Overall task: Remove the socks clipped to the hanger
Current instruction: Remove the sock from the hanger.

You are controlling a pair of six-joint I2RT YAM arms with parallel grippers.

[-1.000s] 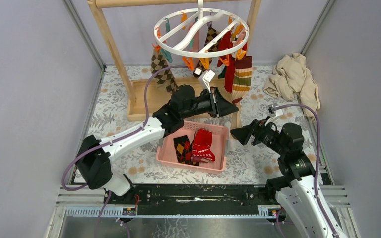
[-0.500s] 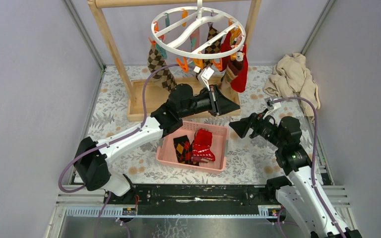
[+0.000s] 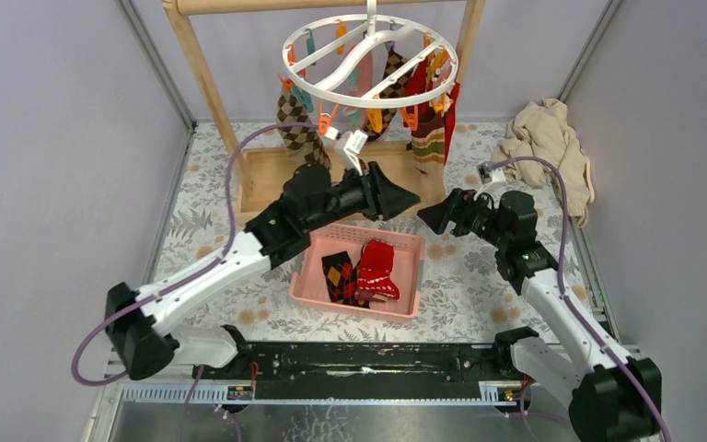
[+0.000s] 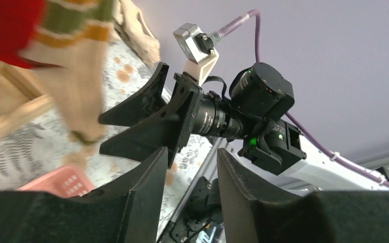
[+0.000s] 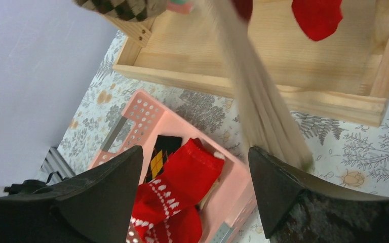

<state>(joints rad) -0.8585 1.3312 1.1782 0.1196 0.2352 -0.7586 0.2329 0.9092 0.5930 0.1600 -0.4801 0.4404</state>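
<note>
The white ring hanger [image 3: 371,57] hangs from the wooden rack, and several socks [image 3: 296,129] are clipped under it. Brown argyle ones hang on the left, and red and striped ones [image 3: 428,124] on the right. My left gripper [image 3: 412,196] is open with nothing in it, just below the right-hand socks. In the left wrist view the left gripper [image 4: 192,150] faces the right one, and a blurred striped sock [image 4: 76,30] hangs at the top left. My right gripper [image 3: 426,217] [image 5: 195,152] is wide open and empty beside a blurred pale sock [image 5: 261,106], above the basket.
A pink basket [image 3: 403,273] under both grippers holds a dark argyle sock [image 3: 339,274] and red socks [image 3: 376,267]. The wooden rack's post [image 3: 204,83] and tray base [image 5: 263,61] stand behind it. A beige cloth heap [image 3: 548,143] lies at the back right.
My left gripper's jaws have parted and the arm has drawn back to the left. The right gripper has moved up and left, close to the left one. The hanger and its socks have swung.
</note>
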